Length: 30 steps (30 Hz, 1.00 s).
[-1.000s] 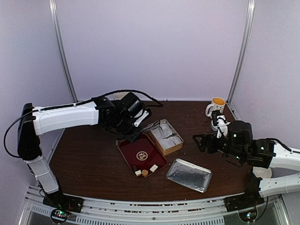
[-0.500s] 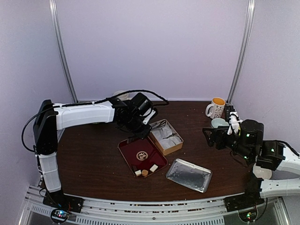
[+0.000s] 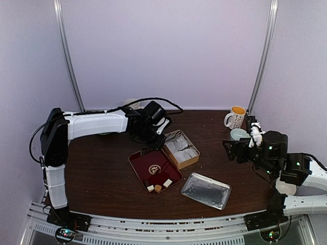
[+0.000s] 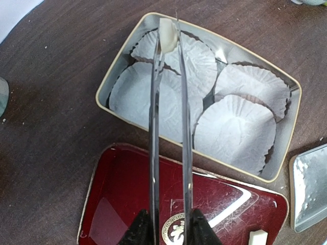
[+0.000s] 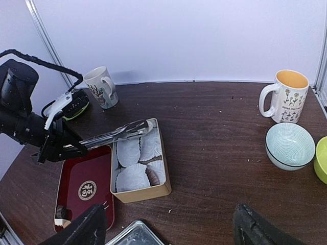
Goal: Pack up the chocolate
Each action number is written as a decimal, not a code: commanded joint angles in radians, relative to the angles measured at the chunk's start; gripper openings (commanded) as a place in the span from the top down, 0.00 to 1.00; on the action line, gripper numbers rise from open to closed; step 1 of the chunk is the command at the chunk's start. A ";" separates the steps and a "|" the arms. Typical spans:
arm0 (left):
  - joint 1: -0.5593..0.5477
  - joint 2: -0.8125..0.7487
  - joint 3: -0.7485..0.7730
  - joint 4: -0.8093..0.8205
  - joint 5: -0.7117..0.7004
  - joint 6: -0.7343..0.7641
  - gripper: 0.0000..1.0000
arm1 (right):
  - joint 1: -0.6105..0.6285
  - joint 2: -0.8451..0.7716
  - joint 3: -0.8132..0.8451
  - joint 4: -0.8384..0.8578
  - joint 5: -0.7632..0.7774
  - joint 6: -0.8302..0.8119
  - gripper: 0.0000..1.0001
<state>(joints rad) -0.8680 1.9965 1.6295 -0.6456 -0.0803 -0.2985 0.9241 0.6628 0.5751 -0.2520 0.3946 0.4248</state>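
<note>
Now | pinching chocolate (image 4: 167,34) in tongs (image 4: 154,127) gripped by left end effector (image 4: 168,229) | holding right end effector (image 5: 168,229) wide, empty | lower into top-of-frame liner (image 4: 196,51) of tin (image 4: 231,163), release gently

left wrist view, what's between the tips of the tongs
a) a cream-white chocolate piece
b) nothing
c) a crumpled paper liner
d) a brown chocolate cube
a: a cream-white chocolate piece is pinched between the tips of the tongs, over the paper liners in the tin.
</note>
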 commanded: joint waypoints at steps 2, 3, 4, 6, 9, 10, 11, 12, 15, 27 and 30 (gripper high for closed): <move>0.014 0.002 0.022 0.086 0.050 -0.012 0.68 | -0.006 -0.017 -0.004 -0.023 0.023 -0.006 0.14; 0.017 0.004 0.025 0.086 0.053 -0.012 0.64 | -0.006 -0.018 -0.004 -0.025 0.024 -0.006 0.14; 0.018 0.003 0.025 0.085 0.055 -0.013 0.61 | -0.007 -0.018 -0.004 -0.028 0.024 -0.006 0.14; 0.018 0.000 0.027 0.076 0.050 -0.013 0.57 | -0.005 -0.022 -0.004 -0.032 0.024 -0.003 0.14; 0.018 -0.017 0.018 0.069 0.047 -0.015 0.55 | -0.006 -0.027 -0.006 -0.032 0.024 0.000 0.14; 0.018 -0.024 0.013 0.068 0.046 -0.016 0.55 | -0.005 -0.028 -0.006 -0.032 0.023 0.000 0.14; 0.017 -0.033 0.007 0.065 0.047 -0.016 0.55 | -0.006 -0.030 -0.009 -0.032 0.022 0.000 0.14; 0.018 -0.046 0.001 0.059 0.047 -0.016 0.55 | -0.006 -0.031 -0.008 -0.032 0.020 0.000 0.14; 0.017 -0.093 -0.044 0.044 0.075 -0.007 0.57 | -0.006 -0.033 -0.006 -0.035 0.012 0.002 0.14; -0.072 -0.392 -0.312 -0.124 0.181 0.042 0.60 | -0.008 -0.026 -0.018 -0.027 -0.018 -0.004 0.13; -0.136 -0.413 -0.331 -0.180 0.173 0.011 0.59 | -0.010 -0.015 0.000 -0.062 0.003 -0.041 0.12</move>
<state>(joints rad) -0.9337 1.6138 1.3277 -0.7506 0.0647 -0.2718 0.9222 0.6407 0.5632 -0.2813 0.3794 0.4252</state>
